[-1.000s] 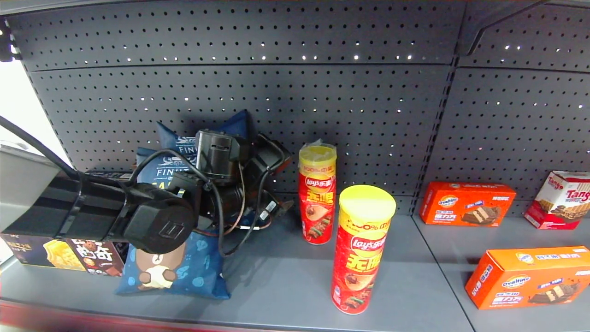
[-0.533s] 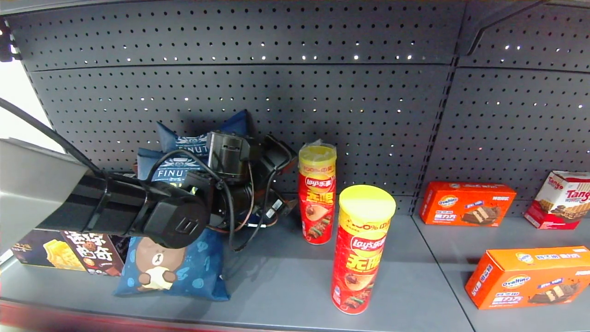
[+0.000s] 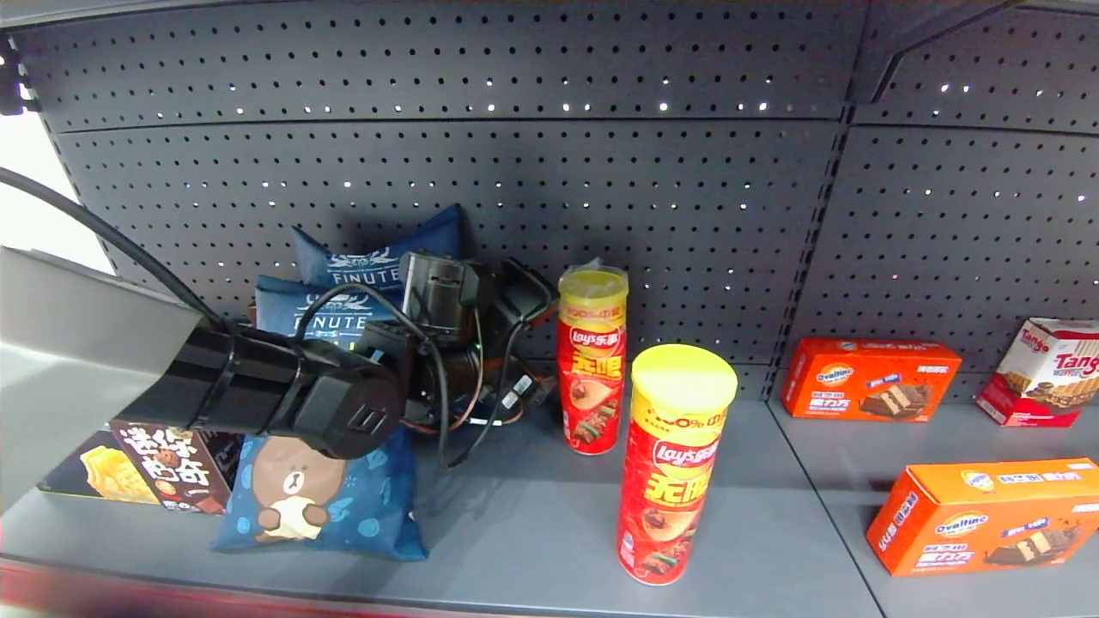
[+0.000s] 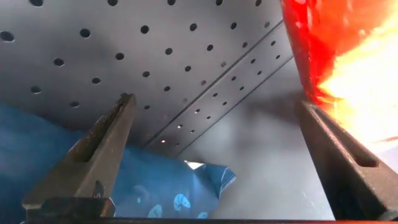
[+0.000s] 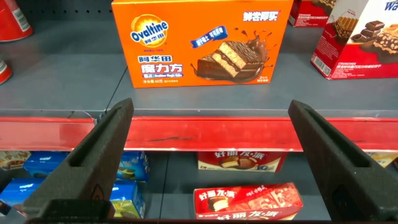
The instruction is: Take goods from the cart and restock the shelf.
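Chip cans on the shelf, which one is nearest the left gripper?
The rear can, standing by the back panel, right beside the open left gripper. The front can stands nearer the shelf edge, farther from it.

Print covered nearly every pack on the shelf. The near can and the far can each bore a round brand logo above large yellow characters, with a yellow band of figures just under the lid. The two blue bags at the far left carried a white brand word in capitals. The dark box at the near left showed big white characters. The far orange box and the near orange box each had an oval logo, a slanted blue label and white characters. The red-and-white box at the far right bore a red brand word.
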Robot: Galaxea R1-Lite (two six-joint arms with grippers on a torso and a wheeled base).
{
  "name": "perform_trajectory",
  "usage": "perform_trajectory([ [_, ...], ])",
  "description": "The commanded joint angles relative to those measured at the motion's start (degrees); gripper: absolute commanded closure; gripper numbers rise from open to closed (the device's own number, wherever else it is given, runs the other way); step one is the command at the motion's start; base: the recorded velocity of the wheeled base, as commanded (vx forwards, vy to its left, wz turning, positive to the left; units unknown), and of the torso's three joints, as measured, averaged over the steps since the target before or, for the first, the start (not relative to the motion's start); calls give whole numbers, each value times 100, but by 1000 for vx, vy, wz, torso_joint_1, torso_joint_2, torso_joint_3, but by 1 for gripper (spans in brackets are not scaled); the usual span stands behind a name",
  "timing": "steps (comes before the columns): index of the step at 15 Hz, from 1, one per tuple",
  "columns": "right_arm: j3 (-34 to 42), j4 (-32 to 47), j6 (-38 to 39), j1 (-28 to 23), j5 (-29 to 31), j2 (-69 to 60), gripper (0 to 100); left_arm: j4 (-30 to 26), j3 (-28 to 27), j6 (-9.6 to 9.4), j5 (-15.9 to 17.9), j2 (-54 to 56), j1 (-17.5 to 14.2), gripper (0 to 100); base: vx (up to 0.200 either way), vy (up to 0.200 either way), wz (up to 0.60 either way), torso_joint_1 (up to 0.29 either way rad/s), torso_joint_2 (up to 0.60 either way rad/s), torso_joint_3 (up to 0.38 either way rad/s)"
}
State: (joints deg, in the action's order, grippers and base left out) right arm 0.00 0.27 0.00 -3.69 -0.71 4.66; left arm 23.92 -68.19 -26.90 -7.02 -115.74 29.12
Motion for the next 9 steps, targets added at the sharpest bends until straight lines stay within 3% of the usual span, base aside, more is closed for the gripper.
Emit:
perform_trajectory([
  [1,0,0,0,0,0,9,0,8,-10,1,-1,-37,32,0,0,0,0,0,0,0],
  [9,0,0,0,0,0,9,0,8,-10,10,-1,-63,164,0,0,0,0,0,0,0],
])
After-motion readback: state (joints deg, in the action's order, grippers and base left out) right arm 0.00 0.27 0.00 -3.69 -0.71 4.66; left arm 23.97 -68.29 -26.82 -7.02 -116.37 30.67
